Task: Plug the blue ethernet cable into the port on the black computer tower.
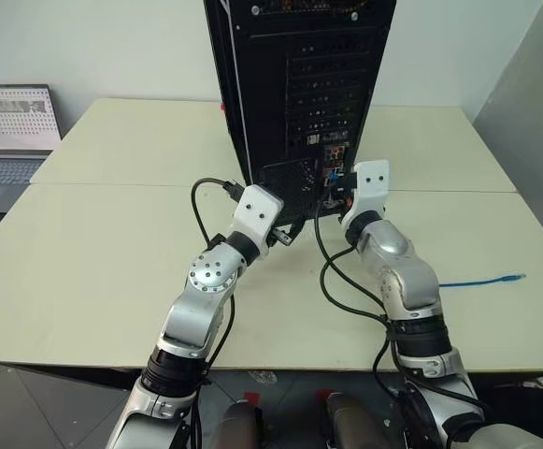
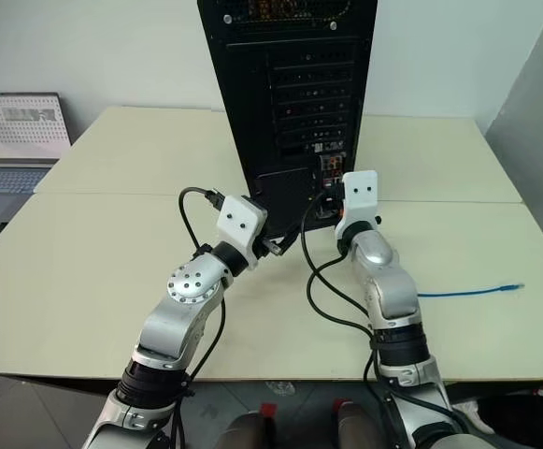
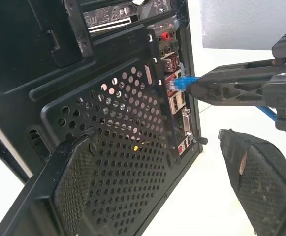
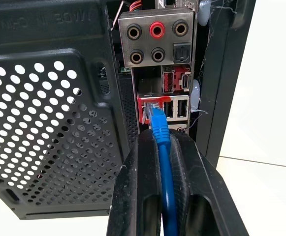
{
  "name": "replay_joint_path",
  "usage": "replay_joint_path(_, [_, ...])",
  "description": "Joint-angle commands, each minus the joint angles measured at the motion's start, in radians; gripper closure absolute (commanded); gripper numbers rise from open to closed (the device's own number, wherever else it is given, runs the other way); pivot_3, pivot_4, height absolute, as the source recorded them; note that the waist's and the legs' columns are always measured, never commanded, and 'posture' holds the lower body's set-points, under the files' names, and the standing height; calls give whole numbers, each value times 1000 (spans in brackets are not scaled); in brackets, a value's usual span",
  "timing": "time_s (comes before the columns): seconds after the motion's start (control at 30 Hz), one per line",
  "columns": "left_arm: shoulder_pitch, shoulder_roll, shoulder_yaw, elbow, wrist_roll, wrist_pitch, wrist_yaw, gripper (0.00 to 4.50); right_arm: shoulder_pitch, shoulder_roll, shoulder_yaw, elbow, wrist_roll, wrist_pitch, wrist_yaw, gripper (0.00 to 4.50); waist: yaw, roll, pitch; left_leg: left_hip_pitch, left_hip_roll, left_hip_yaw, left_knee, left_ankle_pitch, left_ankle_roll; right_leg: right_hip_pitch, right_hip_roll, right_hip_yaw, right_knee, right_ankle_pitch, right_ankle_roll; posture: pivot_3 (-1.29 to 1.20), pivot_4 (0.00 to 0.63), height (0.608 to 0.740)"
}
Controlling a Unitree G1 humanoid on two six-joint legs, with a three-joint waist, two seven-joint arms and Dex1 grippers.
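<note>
Item: blue ethernet cable [image 4: 161, 129], clenched in my right gripper [image 4: 165, 147], its plug tip at the port [image 4: 150, 109] on the black computer tower [image 1: 299, 84], lengthwise straight toward it. Left gripper [image 3: 172, 182] released, idle beside the tower.

Black computer tower [image 1: 299, 94] stands upright at top centre on cream table [image 1: 93, 271], rear face toward camera. Left gripper [image 1: 286, 234] at tower's lower edge, centre frame. Right gripper [image 1: 335, 187] against the connector cluster. Blue ethernet cable [image 1: 481, 280] lies loose at right. Grey laptop [image 1: 9, 140] open, far left.
</note>
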Motion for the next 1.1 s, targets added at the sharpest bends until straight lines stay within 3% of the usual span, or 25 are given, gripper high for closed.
replay_joint_path(0.03, [-9, -10, 6, -36, 6, -20, 1, 356, -68, 24, 15, 11, -16, -28, -14, 4500, -3, 0, 0, 0, 0, 0, 0, 0, 0, 0, 0, 0, 0, 0, 0, 0, 150, 740])
replay_joint_path(0.53, [2, -15, 15, -46, 12, -13, 13, 356, -72, -2, 19, 56, -21, -50, 39, 4500, -23, 0, 0, 1, 1, 0, 0, 0, 0, 0, 2, 0, 1, 0, 0, 0, 150, 740])
replay_joint_path(0.57, [1, -14, 16, -44, 11, -14, 14, 356, -65, -11, 20, 51, -20, -46, 49, 3809, -23, 0, 0, 1, 1, 0, 0, 0, 0, 0, 2, 0, 1, 0, 0, 0, 150, 740])
replay_joint_path(0.9, [-18, 9, 68, -19, -11, -3, -1, 356, 11, -112, 6, -79, 24, 15, 155, 1795, -8, 0, 0, -1, -1, -1, -1, 0, 0, 0, -1, -1, -1, 0, 0, 0, 150, 740])
replay_joint_path(1.1, [-21, 78, 98, -25, -31, 37, -68, 356, 85, -265, -30, -224, 108, 69, 320, 368, -2, 0, 0, -1, -1, -1, -1, 0, 0, 0, -1, -1, -1, 0, 0, 0, 150, 740])
